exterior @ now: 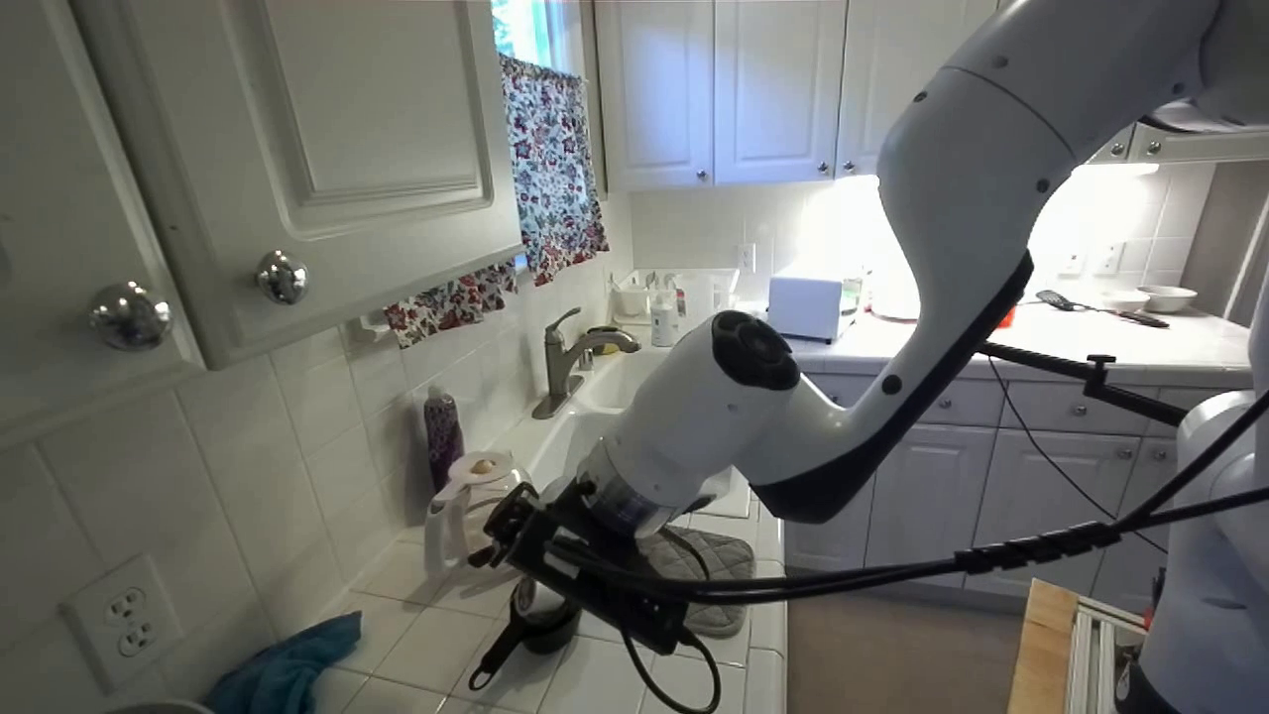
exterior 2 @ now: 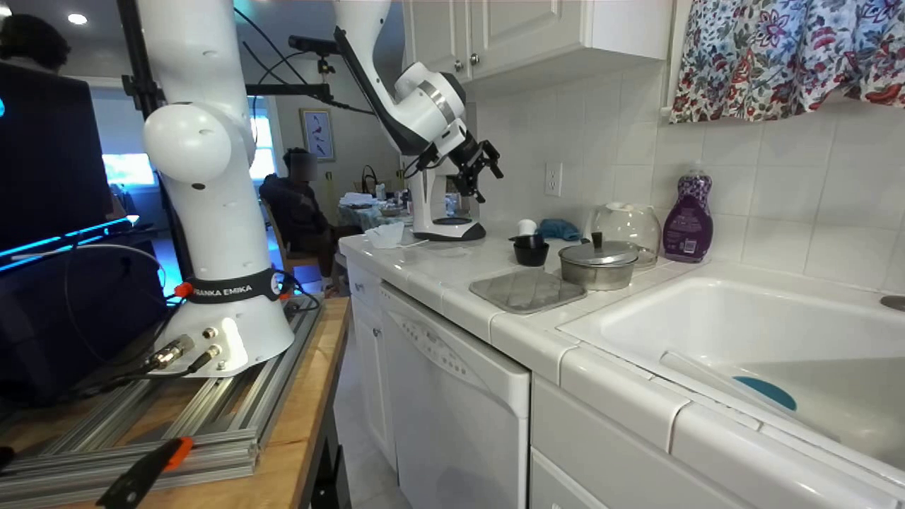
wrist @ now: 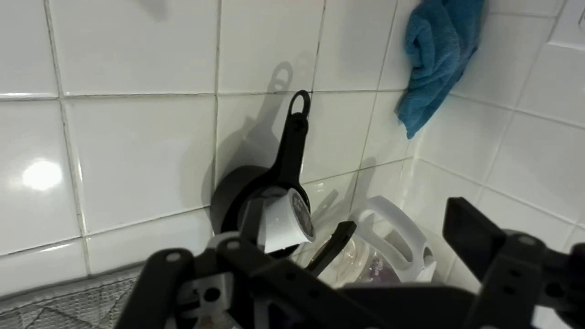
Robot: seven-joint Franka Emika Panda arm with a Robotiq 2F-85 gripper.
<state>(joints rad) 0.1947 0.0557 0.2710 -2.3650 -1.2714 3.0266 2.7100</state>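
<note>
Closest to the wrist camera is the black gripper [wrist: 358, 226]. Its two fingers [wrist: 473, 237] are spread wide apart, with just air between the tips. Past them, a black measuring cup [wrist: 229, 195] sits on the white tile counter [wrist: 137, 151]. Its handle has a ring at the end. A little white coffee pod [wrist: 284, 223] is in the cup, tipped over so its printed lid faces sideways. In the wrist view one fingertip hides part of the pod, but in an exterior view the gripper hangs up high, well apart from it.

Near the cup is a glass coffee pot [exterior 2: 626, 225] with a white handle. A silver pot [exterior 2: 599, 273] with a lid and a black knob is just beside the glass one, and a purple soap bottle [exterior 2: 689, 219] stands on the other side, by the tile wall [exterior 2: 601, 127]. A gray quilted pot holder [exterior 2: 527, 291] lies flat near the counter's edge. A blue cloth [wrist: 436, 61] is bunched up by the wall, too.

A white coffee maker [exterior 2: 425, 201] stands farther down the counter, behind the gripper in an exterior view. At the other end is a white sink [exterior 2: 813, 329] with a metal faucet [exterior: 560, 369]. Far back, a person [exterior 2: 298, 205] sits.
</note>
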